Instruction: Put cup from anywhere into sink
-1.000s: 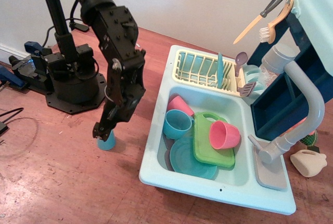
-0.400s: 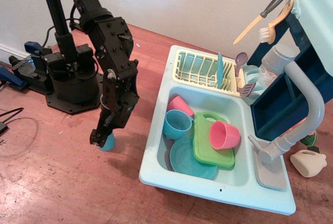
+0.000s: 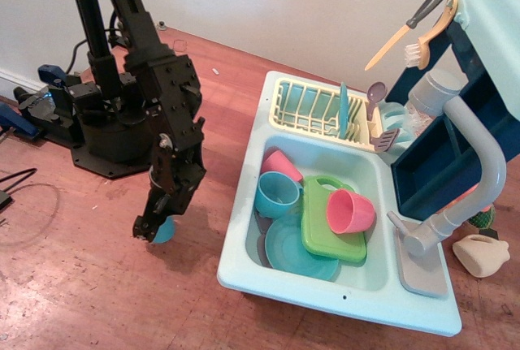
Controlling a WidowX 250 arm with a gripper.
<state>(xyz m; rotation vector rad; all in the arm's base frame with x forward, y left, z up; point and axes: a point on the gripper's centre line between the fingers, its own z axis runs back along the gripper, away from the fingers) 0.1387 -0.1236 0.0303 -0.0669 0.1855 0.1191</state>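
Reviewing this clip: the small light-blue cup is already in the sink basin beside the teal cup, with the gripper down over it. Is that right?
Not quite. The observation.image view shows the light-blue cup on the wooden table, left of the sink, not in the basin. The gripper is indeed down over it; whether its jaws are closed on it cannot be told.

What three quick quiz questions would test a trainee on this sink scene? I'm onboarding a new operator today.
1. True or false: the small light-blue cup is already inside the sink.
2. Which object lies under the pink cup on the right of the basin? A) green cutting board B) dish rack C) faucet
3. Fill in: the gripper is at the light-blue cup, on the ____ left of the sink.

Key:
1. False; it is on the wooden table outside the basin.
2. A, the green cutting board.
3. Table.
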